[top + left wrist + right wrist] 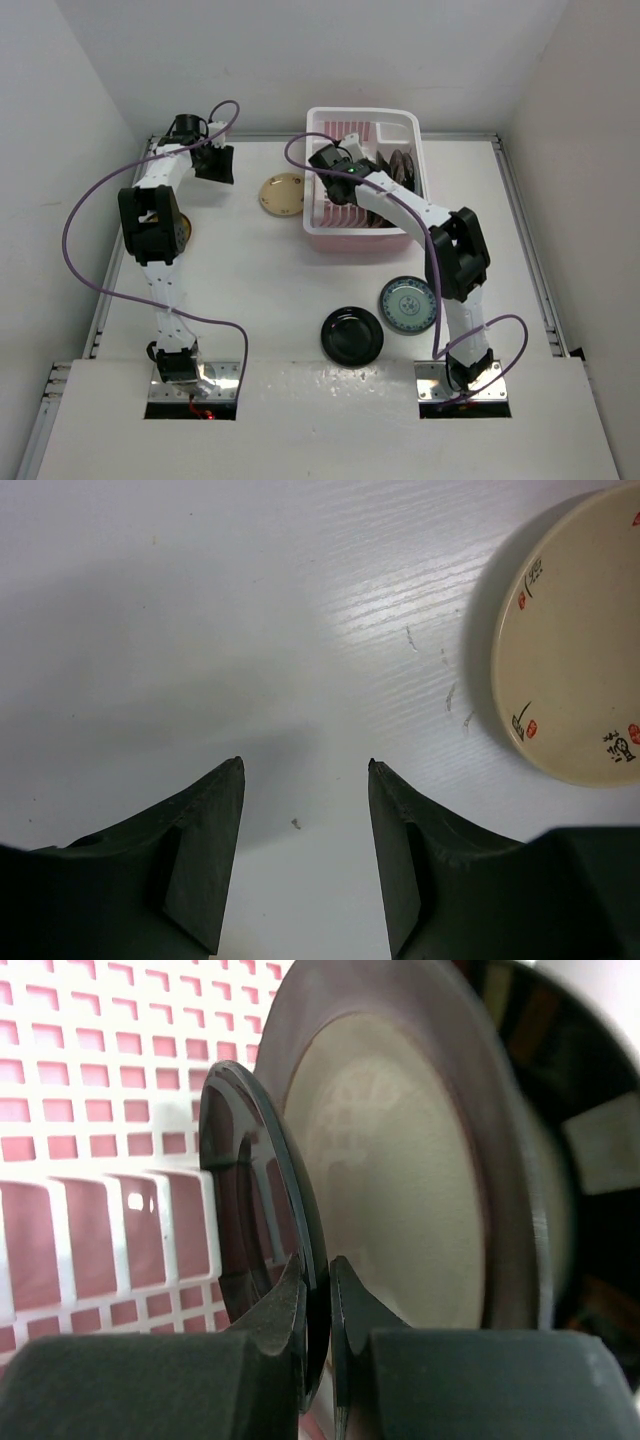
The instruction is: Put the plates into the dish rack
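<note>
The pale pink dish rack (322, 222) stands at the back right. My right gripper (335, 160) reaches into it and is shut on the rim of a dark plate (250, 1190) that stands on edge over the slotted bottom (90, 1080). My right gripper's jaws (318, 1265) pinch this rim. A cream plate with a dark rim (400, 1180) stands just behind it. My left gripper (215, 165) is open and empty above the table (305, 765), left of a tan plate (282, 194), which also shows in the left wrist view (575, 640). A glossy black plate (352, 334) and a teal patterned plate (407, 304) lie in front.
A yellow dark-rimmed plate (186, 232) lies partly hidden under the left arm. More plates (402, 165) stand in the rack's right side. White walls enclose the table on the left, back and right. Purple cables loop over both arms.
</note>
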Robot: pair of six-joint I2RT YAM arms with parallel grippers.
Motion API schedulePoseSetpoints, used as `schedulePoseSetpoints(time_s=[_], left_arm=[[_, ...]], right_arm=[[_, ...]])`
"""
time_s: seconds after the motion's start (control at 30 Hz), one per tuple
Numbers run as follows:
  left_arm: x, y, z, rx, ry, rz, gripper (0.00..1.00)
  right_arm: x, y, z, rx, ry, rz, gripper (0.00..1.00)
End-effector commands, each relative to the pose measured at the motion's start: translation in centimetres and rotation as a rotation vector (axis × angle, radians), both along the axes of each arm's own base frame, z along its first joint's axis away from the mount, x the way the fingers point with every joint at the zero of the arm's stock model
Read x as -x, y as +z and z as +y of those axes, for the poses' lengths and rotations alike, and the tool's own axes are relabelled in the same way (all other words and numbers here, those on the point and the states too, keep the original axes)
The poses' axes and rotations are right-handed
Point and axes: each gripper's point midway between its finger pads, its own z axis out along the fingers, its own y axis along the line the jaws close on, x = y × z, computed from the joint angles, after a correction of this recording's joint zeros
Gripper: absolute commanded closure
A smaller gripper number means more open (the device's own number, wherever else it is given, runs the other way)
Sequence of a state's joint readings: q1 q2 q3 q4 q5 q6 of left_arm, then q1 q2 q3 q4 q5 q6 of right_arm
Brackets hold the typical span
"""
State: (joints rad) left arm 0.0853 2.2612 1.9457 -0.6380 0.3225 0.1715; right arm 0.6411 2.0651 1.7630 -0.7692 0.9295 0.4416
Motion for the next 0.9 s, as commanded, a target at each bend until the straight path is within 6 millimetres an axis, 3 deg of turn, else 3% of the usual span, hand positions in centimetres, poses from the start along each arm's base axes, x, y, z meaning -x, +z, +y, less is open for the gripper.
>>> schedulePoseSetpoints(time_s=[0.0,0.1,0.27,0.4,0.47,0.53,0.6,0.67,0.7,0.8,0.87], left_arm=[[-0.6,0.2,0.4,0.008,0.001,-0.022,0.43],[-0.4,0.3,0.4,0.008,0.001,-0.022,0.42],[-0.4,0.8,-0.7,0.007,-0.019,-0.031,0.42],[-0.4,1.3,-1.4,0.014,-0.034,-0.041,0.42],[-0.4,1.3,-1.4,0.014,-0.034,-0.041,0.42],[-0.4,1.8,-1.9,0.014,-0.043,-0.050,0.42],[-0.2,2.0,-2.4,0.014,-0.053,-0.050,0.42],[-0.2,2.0,-2.9,0.014,-0.062,-0.050,0.42],[0.1,2.1,-3.0,0.014,-0.062,-0.050,0.42],[0.4,2.7,-4.1,0.014,-0.083,-0.057,0.42],[0.6,2.9,-4.1,-0.010,-0.074,-0.058,0.42]], right_arm=[[-0.1,-0.5,0.0,-0.058,-0.013,0.009,0.99],[-0.3,-0.2,0.4,-0.064,0.009,0.017,0.81],[-0.3,1.6,0.8,-0.075,0.044,-0.013,0.61],[-0.1,2.9,0.9,-0.078,0.063,-0.031,0.56],[-0.2,3.7,1.4,-0.098,0.080,-0.053,0.48],[-0.3,4.6,2.9,-0.117,0.160,-0.050,0.39],[-0.7,6.7,5.4,-0.174,0.273,-0.082,0.27],[-0.6,9.1,6.5,-0.217,0.342,-0.114,0.20],[-0.3,9.2,8.1,-0.280,0.416,-0.096,0.16],[0.7,11.8,9.7,-0.392,0.532,-0.103,0.12],[2.9,12.2,11.8,-0.515,0.680,-0.035,0.12]])
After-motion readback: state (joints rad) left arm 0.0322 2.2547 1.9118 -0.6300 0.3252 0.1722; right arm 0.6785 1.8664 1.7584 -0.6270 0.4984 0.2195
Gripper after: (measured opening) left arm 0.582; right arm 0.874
